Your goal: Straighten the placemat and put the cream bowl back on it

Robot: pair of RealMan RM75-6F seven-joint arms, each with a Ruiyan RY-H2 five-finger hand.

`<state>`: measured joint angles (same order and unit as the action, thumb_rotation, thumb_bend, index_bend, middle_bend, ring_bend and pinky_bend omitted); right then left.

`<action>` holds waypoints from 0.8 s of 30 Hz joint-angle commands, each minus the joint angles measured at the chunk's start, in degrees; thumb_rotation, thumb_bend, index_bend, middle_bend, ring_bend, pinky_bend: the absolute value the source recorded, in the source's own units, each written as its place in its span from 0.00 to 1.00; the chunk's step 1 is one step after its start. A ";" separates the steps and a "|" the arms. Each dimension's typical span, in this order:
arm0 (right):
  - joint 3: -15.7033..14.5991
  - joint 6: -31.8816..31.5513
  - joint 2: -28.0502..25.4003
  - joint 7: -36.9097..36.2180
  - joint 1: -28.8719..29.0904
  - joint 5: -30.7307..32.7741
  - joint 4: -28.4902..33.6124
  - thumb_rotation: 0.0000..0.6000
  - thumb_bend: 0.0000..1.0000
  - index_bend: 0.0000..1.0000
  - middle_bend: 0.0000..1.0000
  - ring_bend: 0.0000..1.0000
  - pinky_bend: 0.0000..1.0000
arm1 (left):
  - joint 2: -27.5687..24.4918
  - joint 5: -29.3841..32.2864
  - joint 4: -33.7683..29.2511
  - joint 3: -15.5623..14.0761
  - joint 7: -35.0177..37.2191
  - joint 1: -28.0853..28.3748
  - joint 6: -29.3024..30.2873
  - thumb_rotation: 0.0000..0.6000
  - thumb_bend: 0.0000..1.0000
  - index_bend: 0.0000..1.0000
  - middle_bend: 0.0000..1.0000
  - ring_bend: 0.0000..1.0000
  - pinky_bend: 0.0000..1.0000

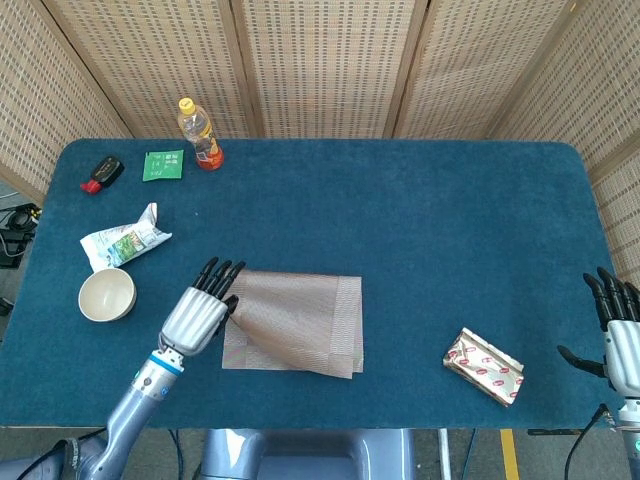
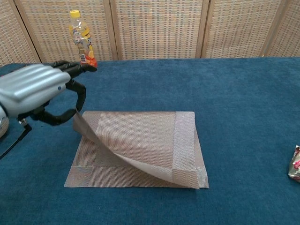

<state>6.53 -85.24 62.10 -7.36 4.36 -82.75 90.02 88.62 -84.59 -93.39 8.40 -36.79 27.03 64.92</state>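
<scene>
The beige woven placemat lies near the table's front, left of centre, folded double. My left hand pinches the near-left corner of its top layer between thumb and fingers and holds it raised, so the layer curls up off the lower one. The cream bowl stands upright on the blue cloth to the left of the mat, apart from it and from my hand. At the table's front right corner my right hand hovers with fingers spread, holding nothing.
A crinkled foil packet lies front right. A snack bag lies just behind the bowl. A drink bottle, a green packet and a red-and-black object sit at the back left.
</scene>
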 commanded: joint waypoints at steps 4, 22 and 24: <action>0.73 1.55 0.99 1.35 0.60 2.23 -1.46 1.00 0.09 0.01 0.00 0.00 0.00 | -1.43 11.61 3.90 9.97 -2.11 8.36 -7.60 1.00 0.51 0.66 0.00 0.00 0.00; 2.43 3.72 4.10 5.35 1.95 6.38 -5.42 1.00 0.09 0.01 0.00 0.00 0.00 | 4.27 23.97 33.20 16.85 3.46 25.15 -18.04 1.00 0.49 0.55 0.00 0.00 0.00; 2.46 3.98 4.34 5.69 2.03 6.69 -5.63 1.00 0.09 0.01 0.00 0.00 0.00 | 5.20 24.47 36.61 16.64 4.35 26.18 -18.95 1.00 0.44 0.33 0.00 0.00 0.00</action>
<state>8.97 -81.32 66.38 -1.73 6.36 -76.11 84.44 92.37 -61.24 -60.20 24.95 -33.96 51.37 47.51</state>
